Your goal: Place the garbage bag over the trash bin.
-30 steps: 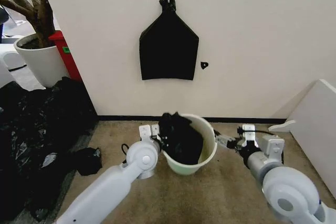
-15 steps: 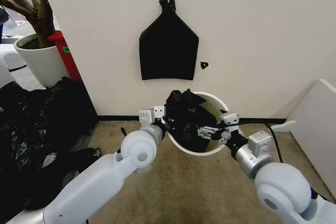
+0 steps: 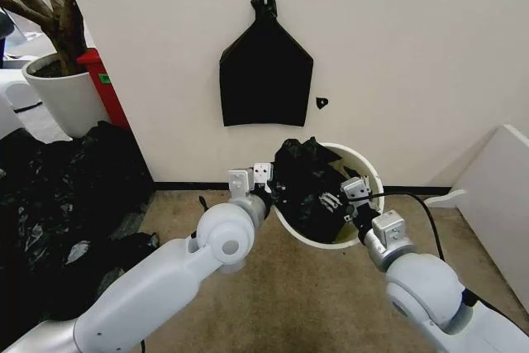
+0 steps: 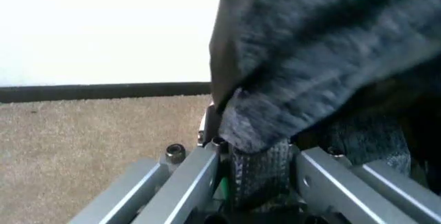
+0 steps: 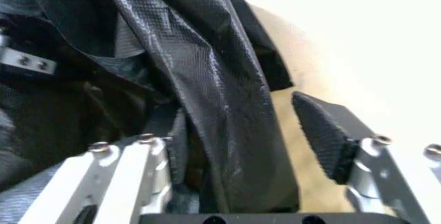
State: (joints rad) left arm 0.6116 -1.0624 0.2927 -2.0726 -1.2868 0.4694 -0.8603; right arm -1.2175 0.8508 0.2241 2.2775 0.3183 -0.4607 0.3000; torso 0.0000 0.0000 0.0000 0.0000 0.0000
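The white trash bin (image 3: 370, 166) is held up off the floor, its mouth facing me. The glossy black garbage bag (image 3: 304, 181) lies bunched inside it and spills over the near left rim. At that rim my left gripper (image 3: 266, 188) is shut on a fold of the bag; the left wrist view shows the bag (image 4: 324, 53) pinched in the left gripper (image 4: 258, 170). My right gripper (image 3: 335, 202) reaches into the bin's mouth. In the right wrist view the right gripper (image 5: 241, 146) is open, with a loose fold of bag (image 5: 206, 79) hanging between its pads (image 5: 320, 131).
A flat black bag (image 3: 264, 72) hangs on the wall above the bin. At the left are black plastic sheeting (image 3: 58, 204), a white plant pot (image 3: 62, 93) and a red box (image 3: 107, 84). A white panel (image 3: 496, 196) leans at the right. The floor is beige carpet.
The bin went from standing on the carpet to lifted off it, and shifted right. Both grippers rose with it; the right one moved into the bin's mouth.
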